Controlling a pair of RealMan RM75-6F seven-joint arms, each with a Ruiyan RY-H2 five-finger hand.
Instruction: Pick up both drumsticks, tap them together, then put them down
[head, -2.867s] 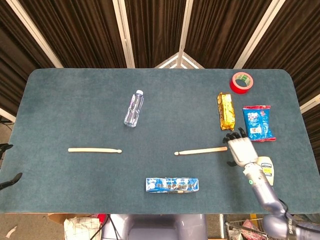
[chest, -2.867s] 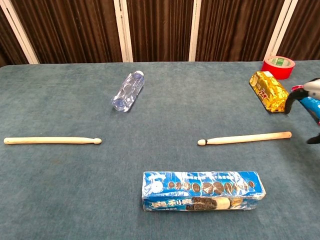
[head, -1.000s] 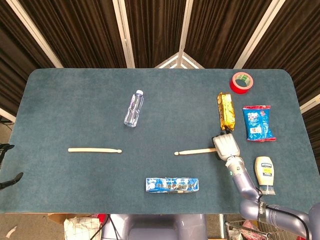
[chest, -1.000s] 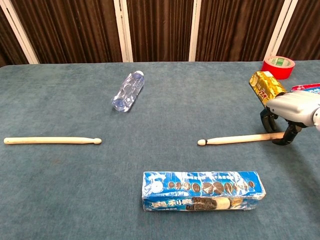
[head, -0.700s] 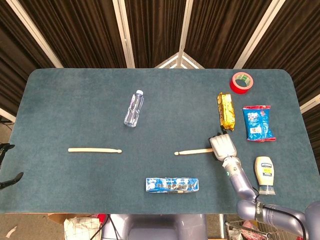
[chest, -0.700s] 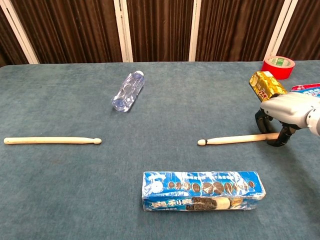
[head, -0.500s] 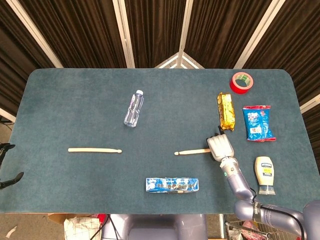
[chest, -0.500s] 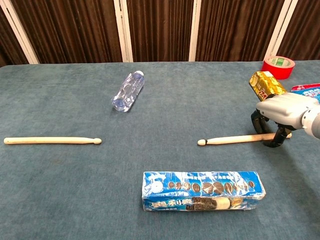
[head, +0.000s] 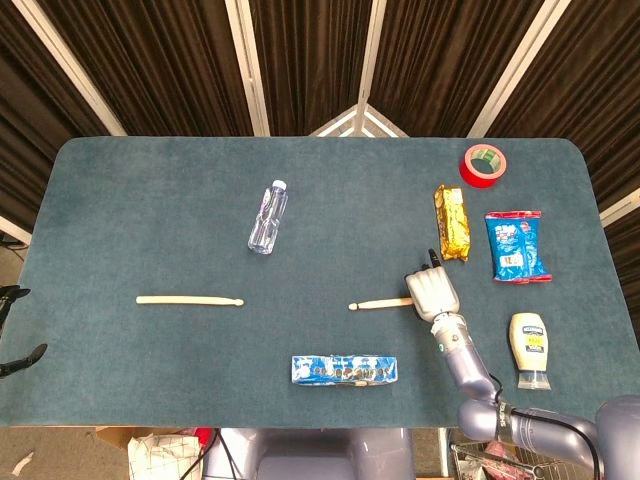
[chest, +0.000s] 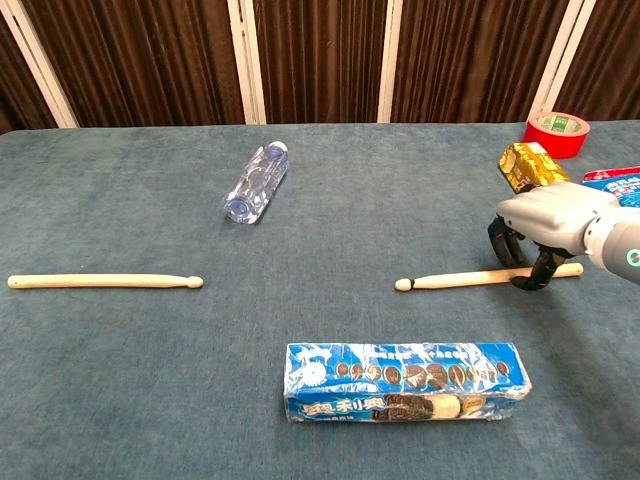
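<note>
- The blue felt tabletop (head: 150, 200) carries everything; its grip should stop a stick from rolling away, but the stick lies flush on it, so I judge the fingers must dig under rather than slide along
- The right hand (chest: 537, 232) arches over the butt half of the right drumstick (chest: 455, 279), dark fingers (chest: 497, 245) curled down on the far side and near side of the shaft; whether they already clamp it I cannot tell, since the stick lies flat on the cloth
- The left hand is well away at the far left edge of the head view, so the left drumstick (head: 188, 300), well apart at the left, waits untouched
- To do this step well: close across the shaft squarely, near the butt as now, so the tip end swings free for tapping; lift straight up, not dragging
- Neighbours to mind: the cookie pack (chest: 405, 381) lies nearer than the stick, and the gold snack bar (chest: 533, 165) sits just beyond the hand; a level lift should clear both
- The water bottle (head: 268, 216), red tape roll (head: 485, 164), blue snack bag (head: 517, 245) and mayonnaise bottle (head: 529, 348) sit clear of the path
</note>
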